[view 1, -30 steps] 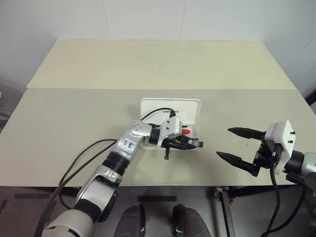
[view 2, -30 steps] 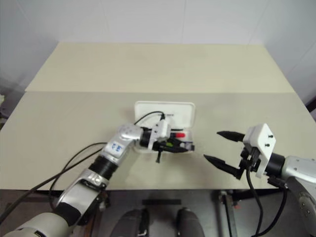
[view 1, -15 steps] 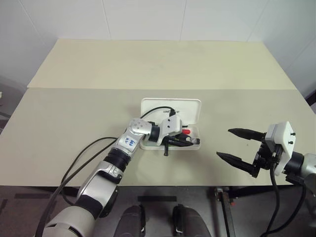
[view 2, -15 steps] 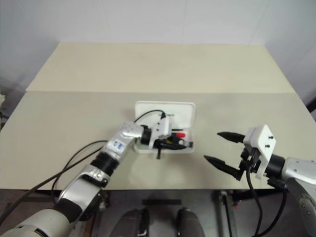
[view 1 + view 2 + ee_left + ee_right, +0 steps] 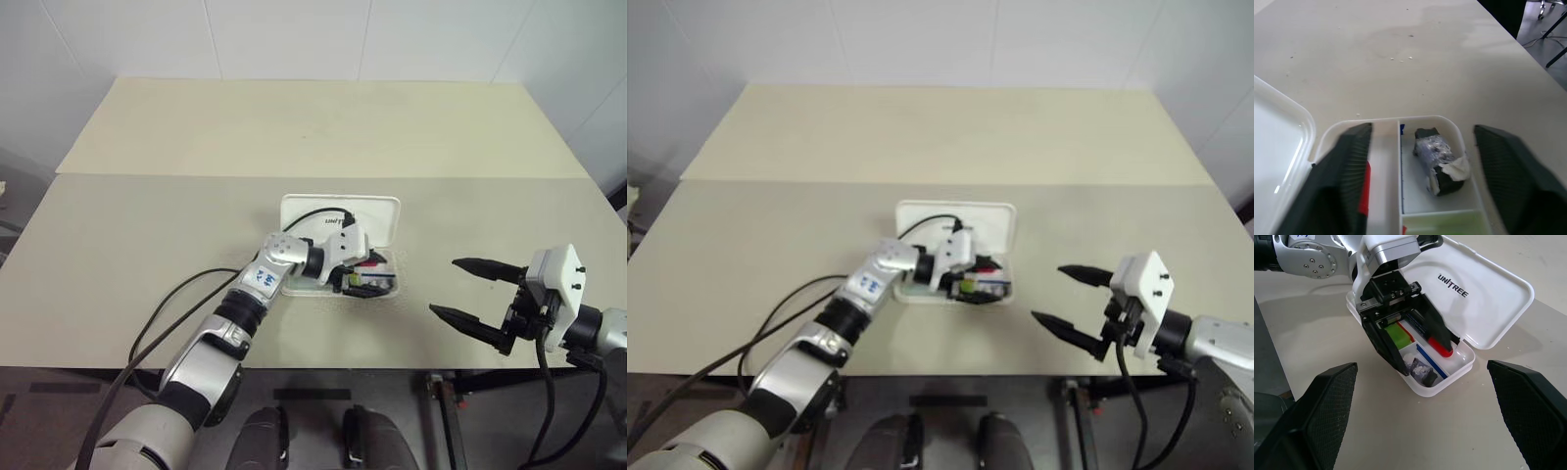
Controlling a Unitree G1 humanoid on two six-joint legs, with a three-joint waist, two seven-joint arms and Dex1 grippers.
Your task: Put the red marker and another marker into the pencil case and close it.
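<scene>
**Red marker in the tray, lid up**

Hovering over the open pencil case (image 5: 1484, 308), the left gripper (image 5: 1415, 345) has its 2 black fingers spread wide, one each side of the tray, w/ nothing between them. Count, per the right wrist view: 1 case, 1 marker, 1 flat green block, 1 small dark wrapped lump (image 5: 1440, 161), 2 grippers.

The red marker (image 5: 1441, 345) lies in the tray's long slot nearest the hinge, red cap toward the case's right end, just beside the left gripper's far finger. A flat green block (image 5: 1400, 335) lies in the nearer compartment, under the gripper body. The lump sits in the small end compartment, apart from the marker and the green block by thin dividers; a blue stripe (image 5: 1431, 363) runs along one divider. Lid stands open, leaning away from the robot, "UNITREE" lettering readable on its inner face.

The right gripper (image 5: 470, 294) hangs well apart to the case's right, at the table's near edge, fingers splayed fully, holding nothing.

Surface: 2 pale beige tabletops (image 5: 147, 245) butted together, a seam running across between them; the case sits on the nearer one, approx. centre. A few small white crumbs (image 5: 1400, 58) lie on the top beyond the case's end. 1 black cable (image 5: 186, 304) loops along the left arm.

Room: white panelled wall (image 5: 294, 39) behind the far table; dark floor past the table's edge.
</scene>
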